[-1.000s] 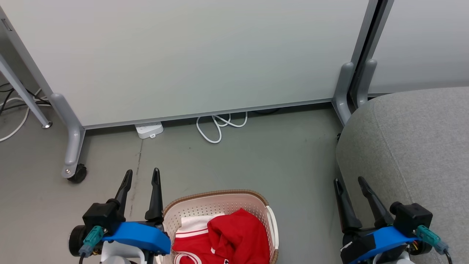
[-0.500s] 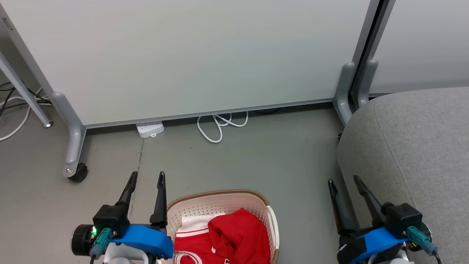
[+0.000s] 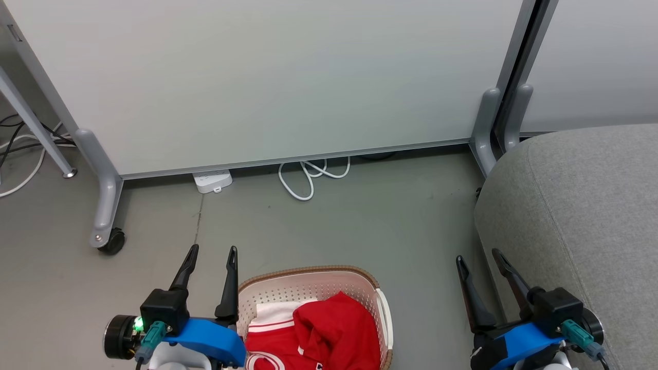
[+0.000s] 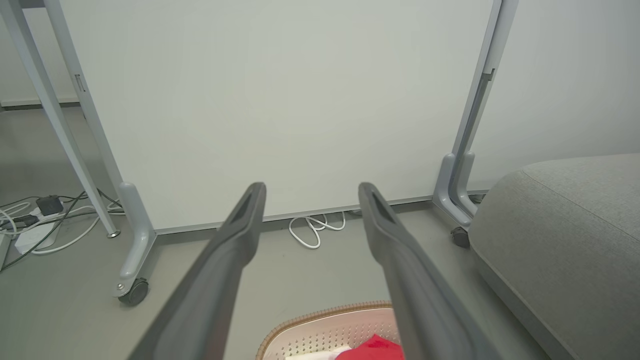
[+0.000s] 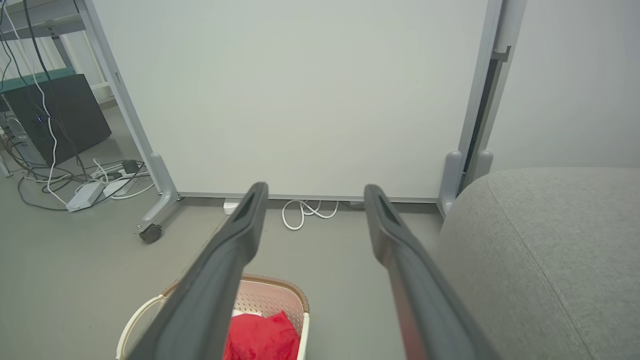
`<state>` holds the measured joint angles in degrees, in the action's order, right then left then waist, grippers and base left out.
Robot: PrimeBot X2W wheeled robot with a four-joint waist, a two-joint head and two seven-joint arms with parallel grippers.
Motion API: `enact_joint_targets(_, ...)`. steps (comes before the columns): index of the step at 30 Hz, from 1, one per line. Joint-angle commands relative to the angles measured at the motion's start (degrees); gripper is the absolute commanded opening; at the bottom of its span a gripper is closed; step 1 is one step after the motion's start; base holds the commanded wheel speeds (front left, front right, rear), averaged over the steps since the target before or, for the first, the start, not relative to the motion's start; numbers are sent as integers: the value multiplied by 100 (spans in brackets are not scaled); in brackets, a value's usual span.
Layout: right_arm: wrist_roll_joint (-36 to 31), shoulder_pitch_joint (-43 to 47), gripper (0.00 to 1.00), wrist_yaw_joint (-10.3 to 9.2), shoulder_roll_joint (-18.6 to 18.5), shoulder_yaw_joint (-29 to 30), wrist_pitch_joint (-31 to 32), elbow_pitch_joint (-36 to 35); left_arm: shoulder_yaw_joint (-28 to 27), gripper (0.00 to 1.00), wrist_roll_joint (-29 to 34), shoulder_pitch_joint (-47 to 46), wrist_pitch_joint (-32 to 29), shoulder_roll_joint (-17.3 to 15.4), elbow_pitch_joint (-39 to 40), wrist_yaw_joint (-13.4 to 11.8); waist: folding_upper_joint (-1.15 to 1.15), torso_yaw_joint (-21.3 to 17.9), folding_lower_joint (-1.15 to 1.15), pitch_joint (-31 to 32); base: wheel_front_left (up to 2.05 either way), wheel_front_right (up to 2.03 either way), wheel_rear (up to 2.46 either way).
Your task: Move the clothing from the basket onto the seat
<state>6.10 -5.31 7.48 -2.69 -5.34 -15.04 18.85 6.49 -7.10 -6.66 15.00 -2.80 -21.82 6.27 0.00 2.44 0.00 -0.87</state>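
Note:
The cream basket with a brown braided rim stands on the floor at the bottom centre of the head view. Inside it lies the clothing: a plain red garment bunched on top of a red jersey with white stripe trim. The basket and red clothing also appear low in the right wrist view. My left gripper hangs open just left of the basket, holding nothing. My right gripper hangs open beside the left edge of the grey seat, holding nothing.
A large white panel on grey wheeled feet stands across the back. A white power strip and a coiled white cable lie at its base. More cables and a black box sit far left. Bare grey floor lies between basket and seat.
Both grippers have drifted inward and lower in the head view, the left toward the basket, the right leftward. The whole picture has shifted slightly. Both stay open.

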Motion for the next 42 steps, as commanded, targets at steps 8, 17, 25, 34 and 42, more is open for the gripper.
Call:
enact_joint_targets(8,32,-68,100,3,-35,7,-22,94,22,100,-29,-70,28,-16,-60,22,0,0,0,3,0,0,0)
enact_joint_targets(17,52,-46,100,3,-35,-19,-22,111,26,100,-13,-75,29,-16,-99,33,0,-13,0,-6,0,0,0)
enact_joint_targets(25,56,-158,100,3,-34,-58,-22,96,135,100,27,-288,28,-14,-231,72,0,-124,0,-172,0,0,0)
enact_joint_targets(34,42,-440,100,3,-34,-113,-21,21,416,100,184,-980,27,-129,-772,135,0,-456,0,-781,0,0,0)
enact_joint_targets(42,79,-919,100,3,-31,-166,-21,-146,1076,100,18,-1724,28,-417,-1454,122,0,-834,0,-1659,0,0,0)
